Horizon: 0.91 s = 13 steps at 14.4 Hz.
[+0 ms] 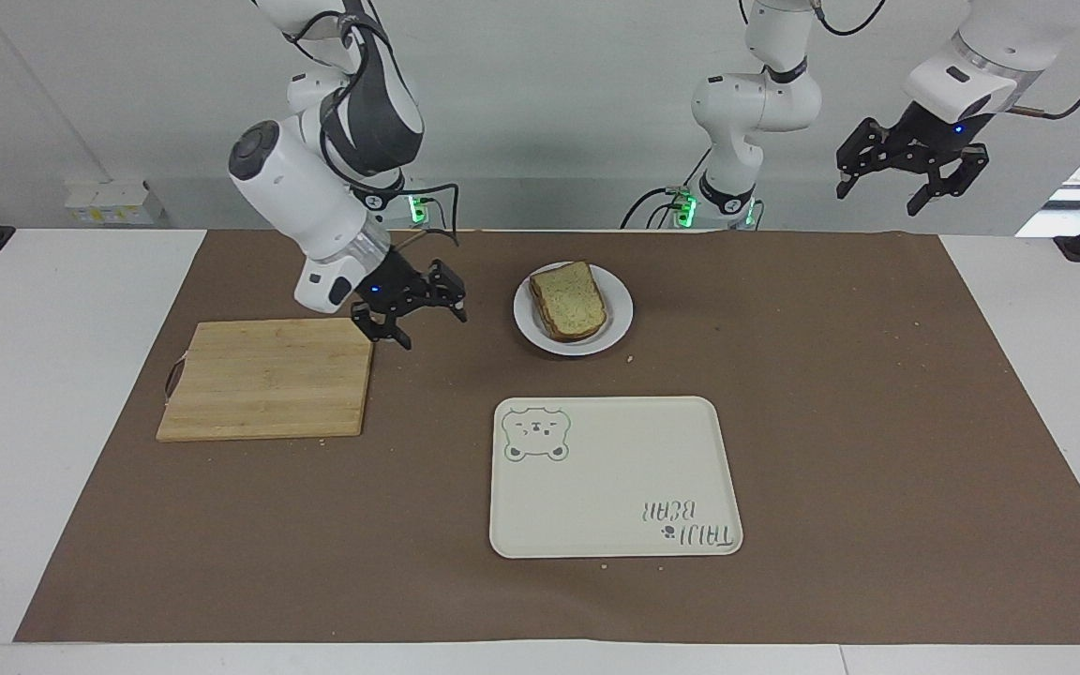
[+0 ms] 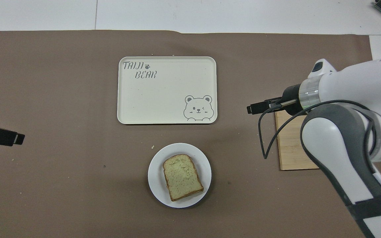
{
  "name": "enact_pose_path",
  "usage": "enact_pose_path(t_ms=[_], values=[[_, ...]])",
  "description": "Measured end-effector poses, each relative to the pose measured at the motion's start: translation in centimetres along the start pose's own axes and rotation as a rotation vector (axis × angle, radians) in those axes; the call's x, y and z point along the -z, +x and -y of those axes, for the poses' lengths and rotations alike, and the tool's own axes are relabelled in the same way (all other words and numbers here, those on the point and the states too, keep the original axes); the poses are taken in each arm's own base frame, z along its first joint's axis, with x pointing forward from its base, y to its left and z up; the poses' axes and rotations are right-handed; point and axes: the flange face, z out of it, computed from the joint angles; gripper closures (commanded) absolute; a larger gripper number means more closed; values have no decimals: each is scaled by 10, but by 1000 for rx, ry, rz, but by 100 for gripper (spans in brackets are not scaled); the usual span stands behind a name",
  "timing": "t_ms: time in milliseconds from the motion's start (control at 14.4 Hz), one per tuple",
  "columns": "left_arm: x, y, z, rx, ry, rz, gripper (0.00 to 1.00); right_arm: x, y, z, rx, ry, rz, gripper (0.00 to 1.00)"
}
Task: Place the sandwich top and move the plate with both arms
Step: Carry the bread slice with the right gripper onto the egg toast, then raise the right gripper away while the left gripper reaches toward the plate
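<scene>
Bright, even light; soft shadows, perhaps slight blur.

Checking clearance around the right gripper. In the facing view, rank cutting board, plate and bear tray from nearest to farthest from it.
From the right gripper:
1. Wooden cutting board, its corner just under the gripper, toward the right arm's end.
2. White plate carrying the sandwich top, beside the gripper toward the table's middle.
3. Bear tray, farther from the robots than the plate.

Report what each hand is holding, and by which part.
Nothing is held. The right hand is open above the mat beside the cutting board; the left hand waits open, raised. The sandwich top rests on the plate.
</scene>
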Motion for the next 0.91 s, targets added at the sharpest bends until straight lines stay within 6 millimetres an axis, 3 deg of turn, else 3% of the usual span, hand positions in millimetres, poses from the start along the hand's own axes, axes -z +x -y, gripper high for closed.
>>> enact_pose_path(t_ms=[139,348,627,766,905], values=[[-18,0,-6,-5,-94,9,0,27,3,-12,51,-117,36,0],[-66,6,-12,23,-237,-34,0,54,3,-21,88,-264,85,0],[-119,-19,-23,87,-402,-54,0,96,-9,-78,-93,-425,100,0],[-145,-26,-27,109,-439,-65,0,116,-19,-81,-216,-433,100,0],[-175,-31,-36,102,-518,-63,0,135,-31,-67,-302,-427,111,0]])
